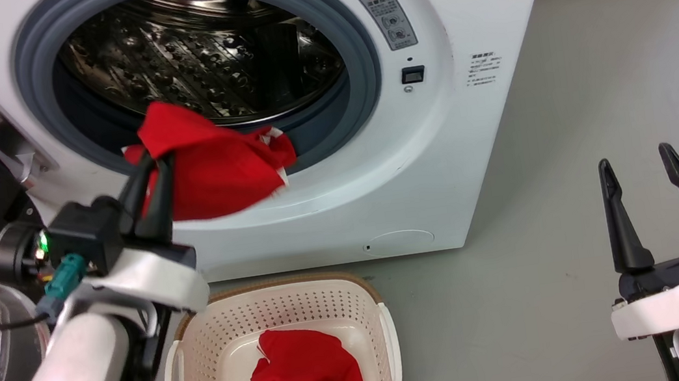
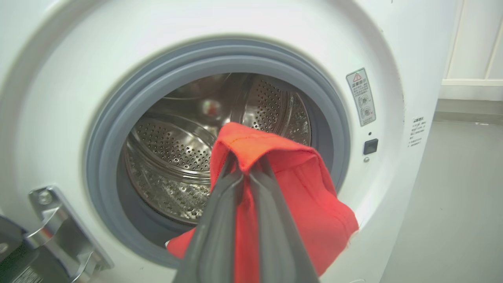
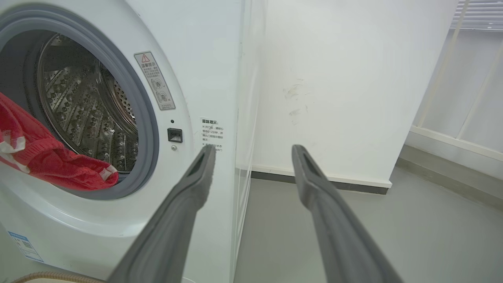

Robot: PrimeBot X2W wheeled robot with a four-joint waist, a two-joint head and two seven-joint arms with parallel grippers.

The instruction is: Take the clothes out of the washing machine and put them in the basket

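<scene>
Just at the mouth of the large white front-loading washing machine (image 1: 440, 157), head view: left end effector (image 1: 156, 162) grips a soft bright-red fabric garment (image 1: 222, 170); another red garment (image 1: 305, 378) lies in the cream perforated plastic basket (image 1: 280, 285). Left wrist view: limp, light cloth, probably best held by a bunched fold. Right wrist view: right end effector (image 3: 253, 151) open, empty.

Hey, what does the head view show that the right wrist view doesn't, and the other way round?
Head view: the cream perforated plastic basket holding one crumpled red fabric garment, and the left gripper shut on a second red garment. Right wrist view: a white wall with faint scuff marks. Both: the white front-loading washing machine, its perforated steel drum, that hanging second red garment, and the open right gripper.
</scene>
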